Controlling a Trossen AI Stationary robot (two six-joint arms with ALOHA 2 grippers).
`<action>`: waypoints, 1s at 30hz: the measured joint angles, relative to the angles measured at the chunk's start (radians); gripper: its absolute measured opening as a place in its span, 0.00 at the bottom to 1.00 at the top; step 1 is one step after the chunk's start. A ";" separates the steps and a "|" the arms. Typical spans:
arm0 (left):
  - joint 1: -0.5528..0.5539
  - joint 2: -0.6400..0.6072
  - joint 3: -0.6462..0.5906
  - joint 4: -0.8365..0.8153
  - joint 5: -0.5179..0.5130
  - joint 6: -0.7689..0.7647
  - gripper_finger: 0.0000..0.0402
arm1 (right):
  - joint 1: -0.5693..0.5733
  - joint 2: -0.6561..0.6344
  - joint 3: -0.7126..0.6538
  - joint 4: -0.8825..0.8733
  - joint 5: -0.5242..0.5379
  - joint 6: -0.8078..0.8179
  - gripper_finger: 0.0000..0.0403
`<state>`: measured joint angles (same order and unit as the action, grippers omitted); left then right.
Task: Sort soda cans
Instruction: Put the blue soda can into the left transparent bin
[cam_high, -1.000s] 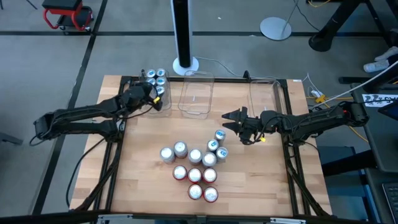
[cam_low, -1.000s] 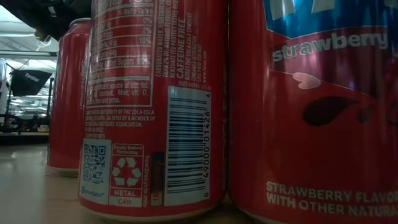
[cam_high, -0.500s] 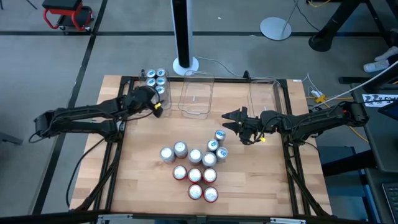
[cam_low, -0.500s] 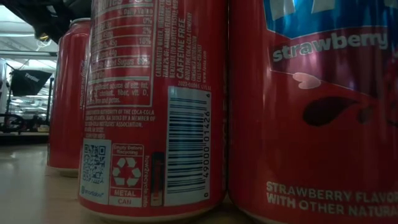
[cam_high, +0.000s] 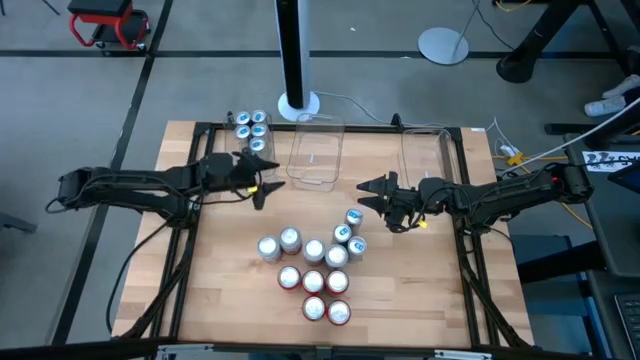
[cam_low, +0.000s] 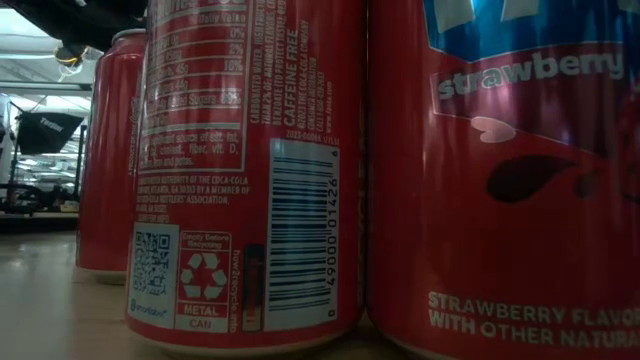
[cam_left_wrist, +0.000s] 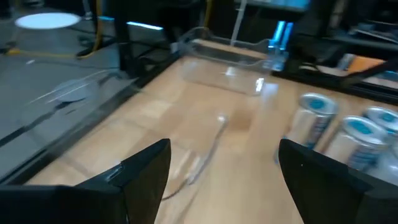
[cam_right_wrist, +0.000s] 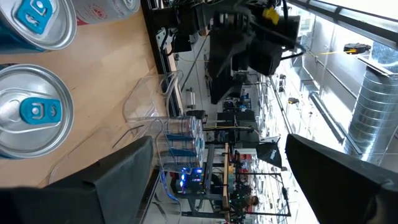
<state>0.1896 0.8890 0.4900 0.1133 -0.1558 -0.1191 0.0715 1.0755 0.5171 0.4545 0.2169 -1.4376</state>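
Mostly soda cans (cam_high: 313, 278) upright, silver tops facing up.

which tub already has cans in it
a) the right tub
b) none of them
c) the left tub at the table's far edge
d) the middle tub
c: in the high view the left tub at the table's far edge holds several blue-topped cans, while the middle tub and the right tub show nothing inside.

Red can (cam_low: 250, 170): "CAFFEINE FREE", "METAL CAN", barcode 49000 01426; neighbouring can (cam_low: 510, 170): "strawberry".
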 joint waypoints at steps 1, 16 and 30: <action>-0.012 0.014 0.000 0.016 0.000 0.004 0.72 | 0.000 0.000 0.000 0.000 0.000 0.000 0.91; -0.072 0.276 0.085 0.188 0.046 0.011 0.72 | 0.000 0.000 0.000 0.000 0.000 0.000 0.91; -0.113 0.591 0.360 0.119 0.048 0.014 0.72 | 0.000 0.000 0.000 -0.001 0.000 0.000 0.91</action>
<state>0.0768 1.4798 0.8500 0.2325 -0.1074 -0.1051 0.0715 1.0754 0.5171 0.4538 0.2173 -1.4380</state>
